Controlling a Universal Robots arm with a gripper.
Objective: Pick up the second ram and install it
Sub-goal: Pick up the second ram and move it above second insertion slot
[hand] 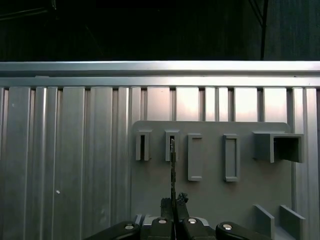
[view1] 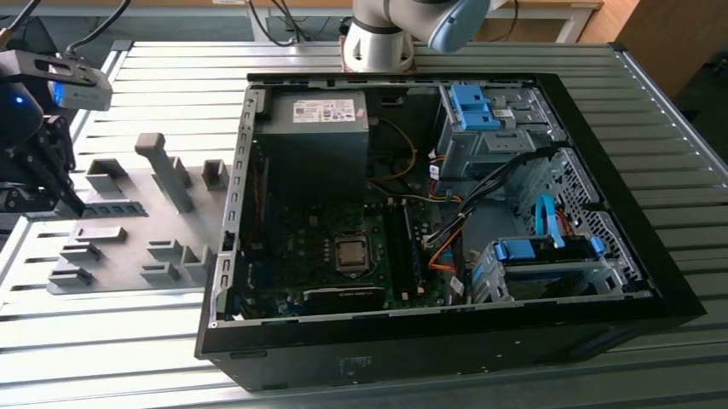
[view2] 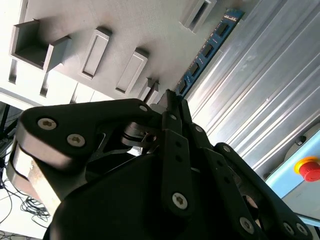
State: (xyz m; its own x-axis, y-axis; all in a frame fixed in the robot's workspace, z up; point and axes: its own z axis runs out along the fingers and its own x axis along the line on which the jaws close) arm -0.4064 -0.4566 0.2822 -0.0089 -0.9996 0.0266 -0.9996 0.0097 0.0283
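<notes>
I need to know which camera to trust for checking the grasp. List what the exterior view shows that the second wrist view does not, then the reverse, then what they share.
Exterior view adds: the open computer case with its motherboard, power supply and blue drive bracket.
Second wrist view adds: the blue second ram clamped edge-on in the gripper, and a red stop button.
Shared: the gripper, the grey fixture plate and the ribbed metal table.
</notes>
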